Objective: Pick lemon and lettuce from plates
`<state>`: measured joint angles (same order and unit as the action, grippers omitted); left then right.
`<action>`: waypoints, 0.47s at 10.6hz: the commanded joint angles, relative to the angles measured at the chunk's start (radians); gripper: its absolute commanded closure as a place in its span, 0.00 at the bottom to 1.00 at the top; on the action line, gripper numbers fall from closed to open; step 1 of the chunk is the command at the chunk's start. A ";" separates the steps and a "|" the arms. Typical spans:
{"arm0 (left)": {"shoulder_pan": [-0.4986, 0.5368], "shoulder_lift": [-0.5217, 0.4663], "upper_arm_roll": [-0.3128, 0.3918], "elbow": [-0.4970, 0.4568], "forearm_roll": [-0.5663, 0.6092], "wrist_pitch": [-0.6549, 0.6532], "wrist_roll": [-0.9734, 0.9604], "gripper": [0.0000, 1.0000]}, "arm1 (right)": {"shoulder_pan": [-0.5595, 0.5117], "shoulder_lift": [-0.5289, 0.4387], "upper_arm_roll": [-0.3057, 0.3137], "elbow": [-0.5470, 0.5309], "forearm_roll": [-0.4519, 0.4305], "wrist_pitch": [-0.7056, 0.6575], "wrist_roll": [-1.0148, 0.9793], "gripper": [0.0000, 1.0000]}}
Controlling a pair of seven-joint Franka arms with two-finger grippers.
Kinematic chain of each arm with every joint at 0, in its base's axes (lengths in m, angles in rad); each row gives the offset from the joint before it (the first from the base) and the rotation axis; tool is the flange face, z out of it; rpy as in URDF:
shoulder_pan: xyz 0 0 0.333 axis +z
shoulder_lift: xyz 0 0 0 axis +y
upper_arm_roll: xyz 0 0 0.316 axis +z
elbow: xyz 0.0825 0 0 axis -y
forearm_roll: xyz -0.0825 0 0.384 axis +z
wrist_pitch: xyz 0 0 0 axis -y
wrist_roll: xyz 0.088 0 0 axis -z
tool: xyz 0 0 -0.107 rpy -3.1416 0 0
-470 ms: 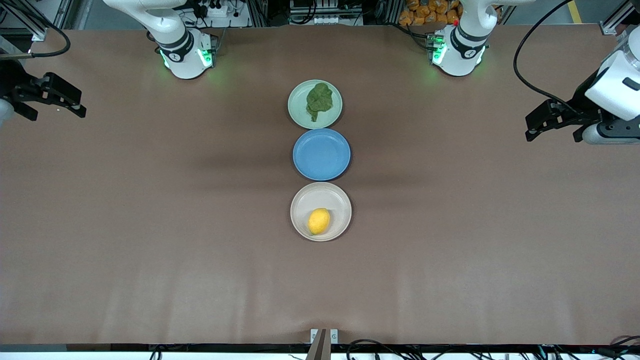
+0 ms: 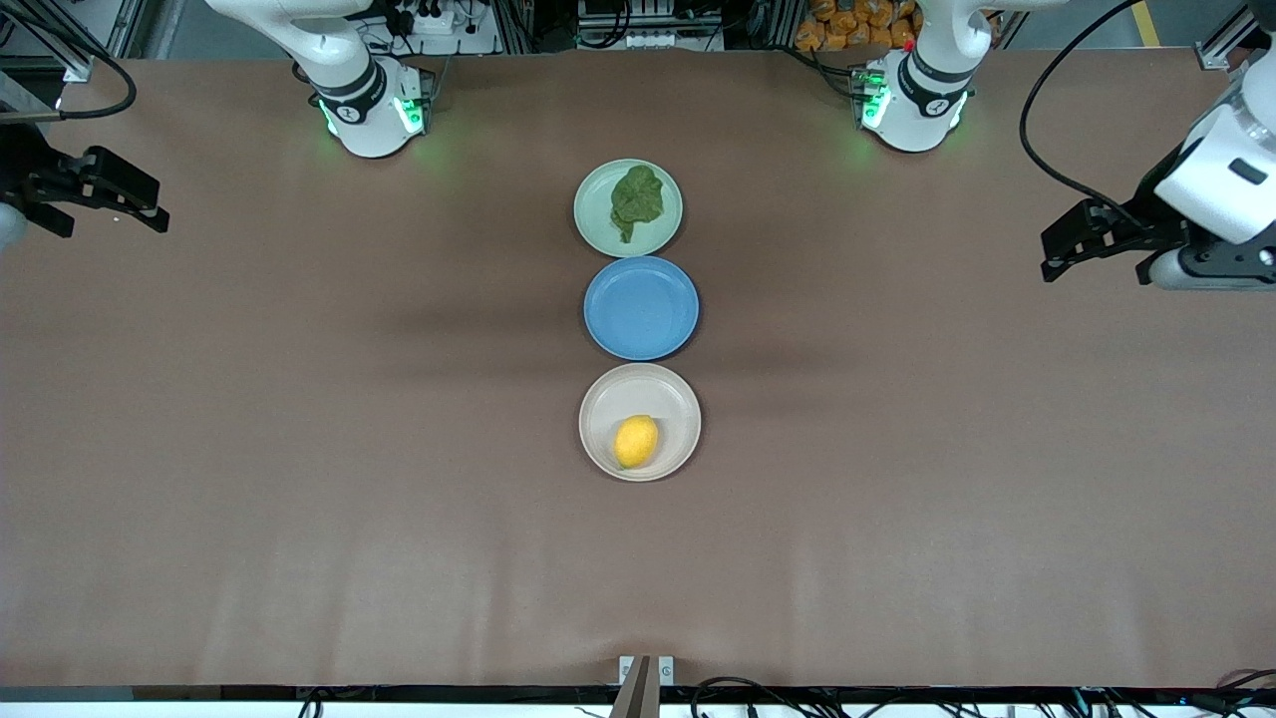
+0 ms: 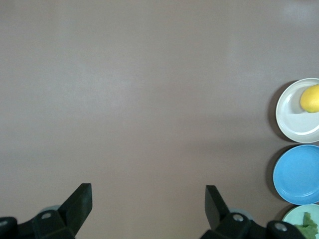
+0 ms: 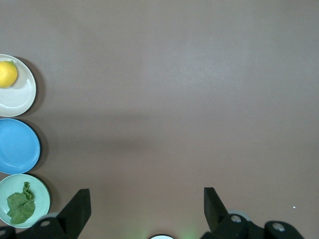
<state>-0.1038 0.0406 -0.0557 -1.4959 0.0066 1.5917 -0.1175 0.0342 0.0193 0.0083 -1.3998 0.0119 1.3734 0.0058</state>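
My left gripper (image 2: 1059, 254) has edged toward the plates, fingers spread, like my right gripper (image 2: 150, 204); lemon (image 2: 636, 441) unmoved, long axis roughly upright in the front view.

The left gripper (image 2: 1065, 244), hanging over the bare counter (image 2: 897, 499) at the left arm's end, sits a touch closer to the middle of the counter than half a second ago, and its white wrist housing is slightly lower in the front view. The right gripper (image 2: 120, 194), over the right arm's end of the counter, is slightly higher in the front view than it was.
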 commanded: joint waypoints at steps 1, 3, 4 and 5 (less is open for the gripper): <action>0.001 0.054 -0.039 0.008 -0.011 -0.013 0.006 0.00 | 0.001 0.005 0.005 0.002 0.008 -0.010 -0.004 0.00; 0.001 0.132 -0.096 0.008 -0.011 -0.001 -0.004 0.00 | 0.021 0.005 0.010 0.002 0.010 0.004 0.000 0.00; 0.001 0.165 -0.114 0.008 -0.022 0.022 -0.028 0.00 | 0.048 0.005 0.010 0.001 0.010 0.006 0.022 0.00; -0.002 0.198 -0.145 0.008 -0.026 0.054 -0.081 0.00 | 0.084 0.005 0.010 -0.001 0.010 0.003 0.081 0.00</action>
<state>-0.1070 0.1692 -0.1522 -1.5058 0.0060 1.6036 -0.1284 0.0616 0.0245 0.0164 -1.4023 0.0143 1.3765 0.0088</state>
